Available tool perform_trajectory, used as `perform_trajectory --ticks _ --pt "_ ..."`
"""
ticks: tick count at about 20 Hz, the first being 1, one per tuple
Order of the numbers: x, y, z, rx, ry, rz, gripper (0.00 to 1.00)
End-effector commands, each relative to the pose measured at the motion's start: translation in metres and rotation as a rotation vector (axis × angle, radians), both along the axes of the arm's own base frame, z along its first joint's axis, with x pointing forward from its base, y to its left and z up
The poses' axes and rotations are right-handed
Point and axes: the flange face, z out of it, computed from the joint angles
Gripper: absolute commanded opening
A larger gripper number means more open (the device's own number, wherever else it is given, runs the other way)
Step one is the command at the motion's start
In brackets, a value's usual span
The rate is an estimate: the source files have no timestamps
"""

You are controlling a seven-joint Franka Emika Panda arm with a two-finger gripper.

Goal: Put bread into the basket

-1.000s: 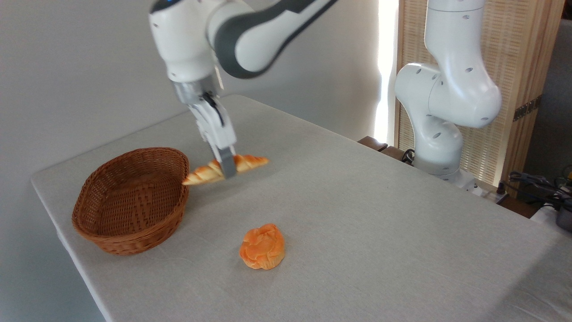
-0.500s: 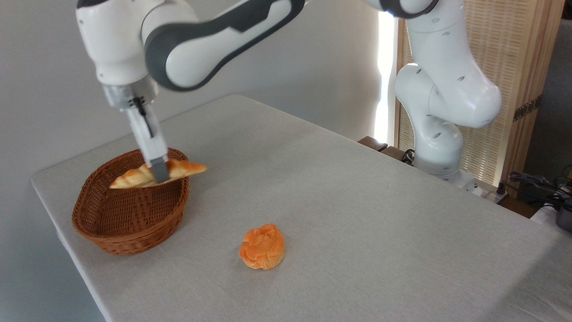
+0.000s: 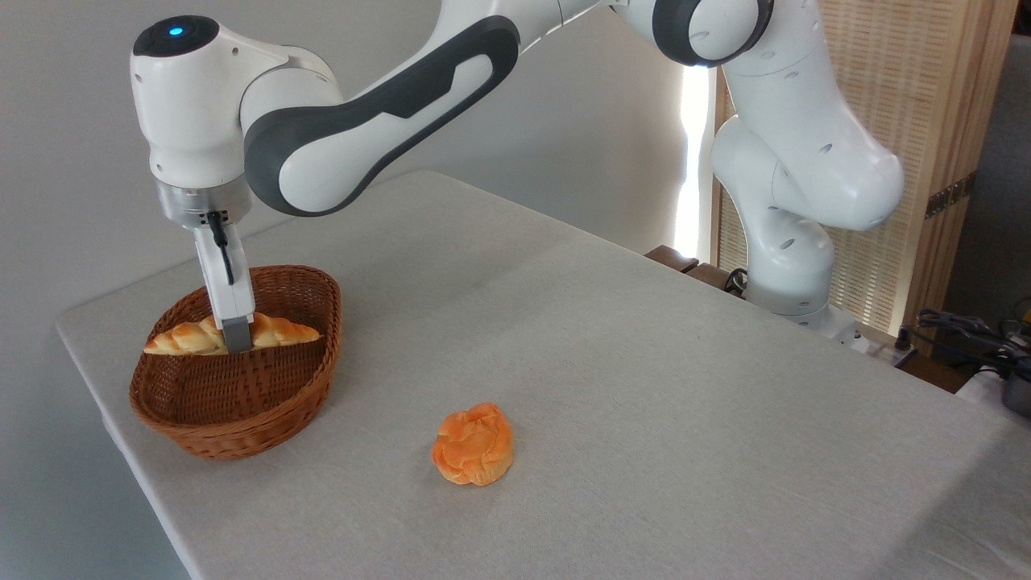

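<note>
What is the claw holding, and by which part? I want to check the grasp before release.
The claw is shut on the bread, the long braided loaf, gripped at about its middle, with both pointed ends free over the basket.

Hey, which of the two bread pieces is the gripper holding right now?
The long braided loaf, clamped in the gripper over the basket. The round orange bun lies alone on the table.

bun (image 3: 473, 445): round, knotted, orange, lying out on the open bench
bench (image 3: 644, 387): covered in pale grey cloth
</note>
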Motion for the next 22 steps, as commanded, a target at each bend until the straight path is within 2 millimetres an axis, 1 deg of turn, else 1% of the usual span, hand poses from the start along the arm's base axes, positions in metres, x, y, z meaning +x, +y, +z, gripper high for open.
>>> perform_trajectory --ticks 1,4,6,9,12,13,15,17,18,20,21,22 --pt "0.002 -0.001 0.002 -0.001 -0.02 -0.034 1.0" --pt "0.001 -0.002 0.002 -0.001 -0.017 -0.031 1.0" --pt "-0.002 -0.007 0.0 -0.002 -0.012 -0.044 1.0" --pt "-0.003 -0.007 0.001 -0.001 -0.013 -0.045 1.0" --pt "-0.001 0.002 0.008 0.035 -0.039 -0.067 1.0" --pt "-0.002 0.009 0.017 0.052 -0.048 -0.075 1.0" --pt "-0.004 0.022 0.026 0.066 -0.022 -0.071 1.0" --pt "-0.012 0.034 0.039 0.086 0.019 -0.063 1.0" --pt "-0.018 0.045 0.052 0.096 0.034 -0.05 1.0" --pt "-0.029 0.08 0.089 0.117 0.042 -0.006 1.0" --pt "-0.037 0.095 0.106 0.128 0.046 0.014 1.0" --pt "-0.047 0.108 0.119 0.145 0.063 0.028 1.0"
